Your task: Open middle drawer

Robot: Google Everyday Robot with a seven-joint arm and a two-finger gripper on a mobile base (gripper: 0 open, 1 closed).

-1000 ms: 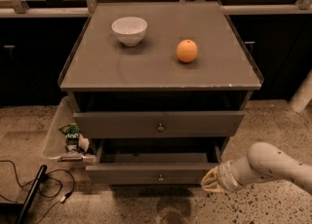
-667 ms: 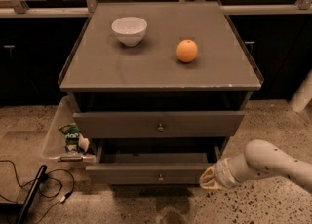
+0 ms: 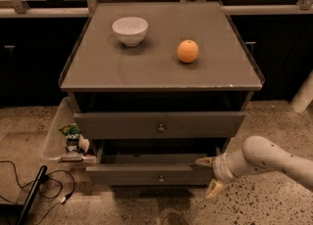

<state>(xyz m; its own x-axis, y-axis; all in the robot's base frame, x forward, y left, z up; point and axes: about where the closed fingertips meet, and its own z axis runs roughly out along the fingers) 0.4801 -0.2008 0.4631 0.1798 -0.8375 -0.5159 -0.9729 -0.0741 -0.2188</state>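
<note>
We reckon the grey wooden middle drawer with the small round metal knob (image 3: 146, 174) already sits pulled out below the taller grey drawer front (image 3: 122, 123). The white two-finger gripper (image 3: 210, 175) is spread, pinching nothing, beside its right end, likely so it can drag the edge.

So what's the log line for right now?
middle drawer: pulled out | gripper: open, by its right end | white bowl, orange: on cabinet top

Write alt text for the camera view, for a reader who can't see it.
A robot arm's open claw sits at the right end of the middle drawer, which is pulled partly out of a grey cabinet, below a wider drawer front. A white bowl and an orange rest apart on the cabinet top.
</note>
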